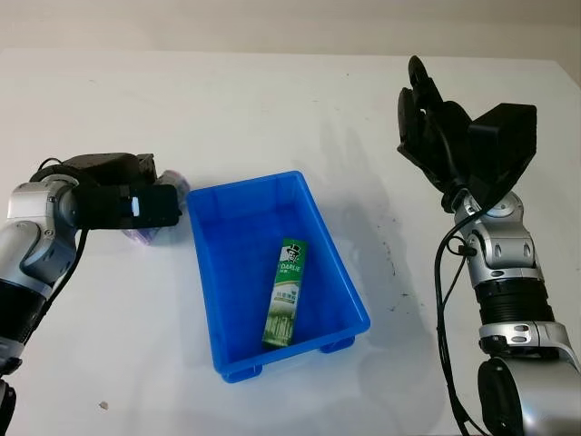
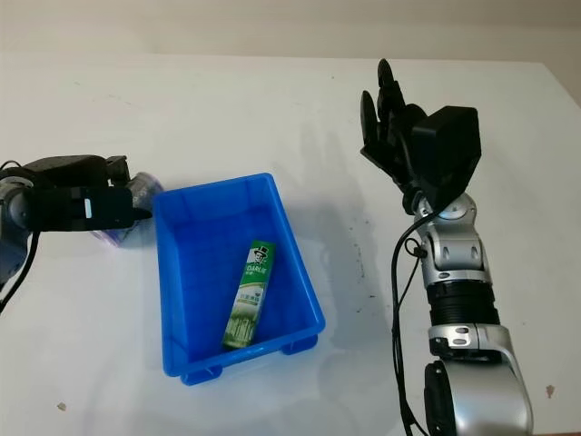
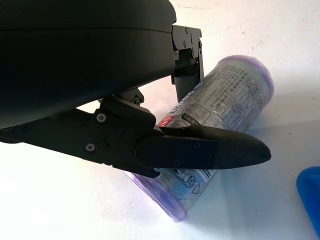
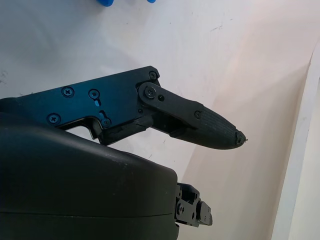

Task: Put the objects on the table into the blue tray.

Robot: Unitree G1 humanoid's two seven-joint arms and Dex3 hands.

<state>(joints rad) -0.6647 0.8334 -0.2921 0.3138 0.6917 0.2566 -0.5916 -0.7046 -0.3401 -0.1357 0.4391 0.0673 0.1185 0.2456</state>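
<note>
A blue tray [image 1: 202, 272] sits mid-table with a green toothpaste box [image 1: 286, 292] lying inside it. Just left of the tray lies a clear, purple-tinted cylindrical package [image 3: 235, 95] on its side on the table. My left hand [image 1: 150, 204] is down over it, and only the package's ends [image 1: 143, 235] peek out from under the hand. In the left wrist view one finger [image 3: 200, 150] crosses the front of the package and another sits behind it, so the hand is closed around it. My right hand [image 2: 386, 118] is raised above the table to the right of the tray, open and holding nothing.
The white table [image 1: 272, 109] stretches behind and to the right of the tray. Its far edge meets a pale wall. A corner of the tray [image 3: 310, 195] lies close to the package. Black cables hang along my right forearm [image 1: 504, 272].
</note>
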